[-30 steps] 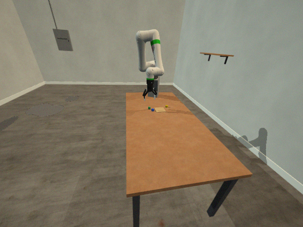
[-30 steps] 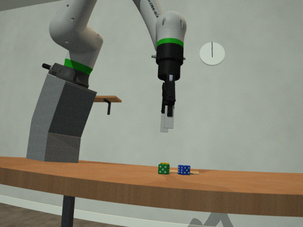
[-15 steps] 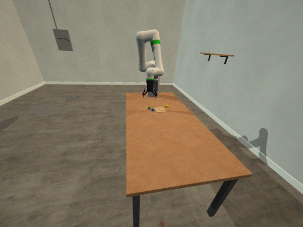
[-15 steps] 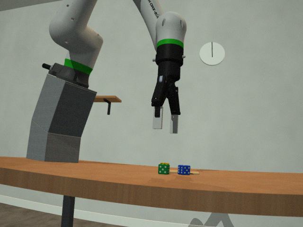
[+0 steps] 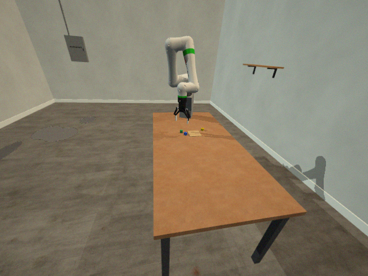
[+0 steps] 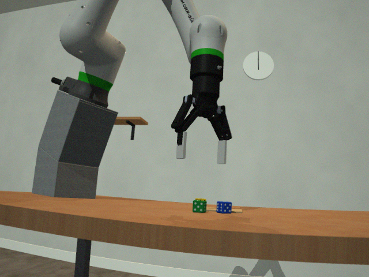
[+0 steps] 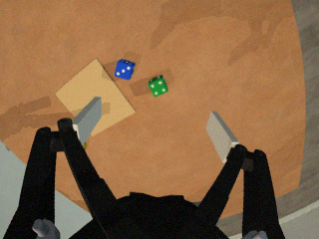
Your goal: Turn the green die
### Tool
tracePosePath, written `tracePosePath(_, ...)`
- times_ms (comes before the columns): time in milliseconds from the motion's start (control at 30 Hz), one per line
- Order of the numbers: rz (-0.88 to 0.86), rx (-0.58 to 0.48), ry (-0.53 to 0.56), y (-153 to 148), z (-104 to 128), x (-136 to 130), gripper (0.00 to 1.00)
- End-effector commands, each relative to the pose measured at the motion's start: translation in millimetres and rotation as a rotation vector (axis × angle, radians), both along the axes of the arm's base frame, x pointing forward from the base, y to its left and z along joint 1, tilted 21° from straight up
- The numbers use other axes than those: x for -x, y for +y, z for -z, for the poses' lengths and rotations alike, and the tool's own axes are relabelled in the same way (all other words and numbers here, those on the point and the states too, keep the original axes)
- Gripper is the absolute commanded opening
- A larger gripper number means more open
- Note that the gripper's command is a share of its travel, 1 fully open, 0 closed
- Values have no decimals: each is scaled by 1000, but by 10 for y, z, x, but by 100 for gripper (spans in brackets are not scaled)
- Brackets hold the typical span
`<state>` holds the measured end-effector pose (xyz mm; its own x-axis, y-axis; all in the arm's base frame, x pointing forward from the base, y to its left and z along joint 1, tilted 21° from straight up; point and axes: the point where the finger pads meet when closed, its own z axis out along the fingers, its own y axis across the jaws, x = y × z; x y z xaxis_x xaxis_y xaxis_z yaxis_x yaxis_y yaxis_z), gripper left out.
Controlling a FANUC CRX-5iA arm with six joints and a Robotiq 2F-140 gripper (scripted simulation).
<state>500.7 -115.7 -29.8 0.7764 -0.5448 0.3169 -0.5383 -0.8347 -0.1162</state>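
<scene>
Exterior view gives me the gripper (image 6: 200, 156) hanging well above the table (image 6: 119, 220), fingers spread wide with nothing between them. I see the green die (image 6: 199, 206) flat on the bare wood beside the blue die (image 6: 223, 207), off the mat (image 7: 94, 96).

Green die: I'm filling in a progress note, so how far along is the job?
Nothing looks done: the green die sits on the table, off the mat. In hand: the open, empty gripper hangs well above it. Left: grasping, turning it to match the yellow die, and setting it flat on the mat.
</scene>
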Motion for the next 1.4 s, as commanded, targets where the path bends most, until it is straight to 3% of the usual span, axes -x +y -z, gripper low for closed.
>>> tracePosePath(0, 171, -24, -25, 0, 9, -5, 100)
tracePosePath(1367, 1311, -434, -141, -12, 84, -34, 100)
